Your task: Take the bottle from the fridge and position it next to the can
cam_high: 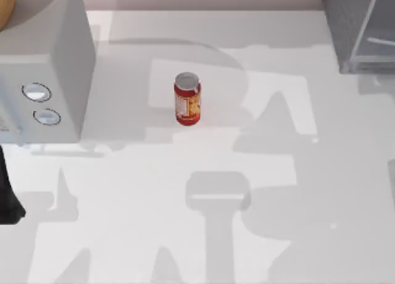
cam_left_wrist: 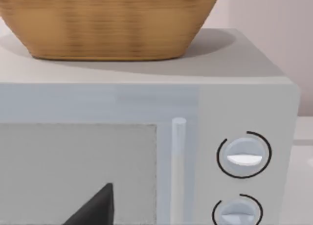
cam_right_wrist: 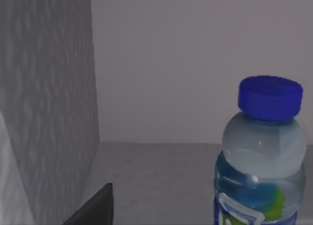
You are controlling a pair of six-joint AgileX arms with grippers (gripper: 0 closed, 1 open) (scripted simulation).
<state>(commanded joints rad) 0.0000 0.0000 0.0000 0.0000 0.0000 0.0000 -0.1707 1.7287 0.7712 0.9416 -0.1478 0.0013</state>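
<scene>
Waiting inside the fridge (cam_high: 358,31), the bottle (cam_right_wrist: 259,161) has not been fetched yet.
One bottle stands upright in the fridge at the counter's (cam_high: 278,173) far right; one can (cam_high: 187,99) stands mid-counter, well apart. One dialled box (cam_high: 43,80) with one basket (cam_left_wrist: 107,24) on top sits far left. Whether either hand is spread, I cannot tell. Grasp, carry and placing all remain.

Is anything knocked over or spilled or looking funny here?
Nothing stands out. The small red drink can stands upright on the white table, with no spill around it. The clear plastic bottle with the blue cap is upright too. A woven basket sits squarely on the light grey box with two dials.
</scene>
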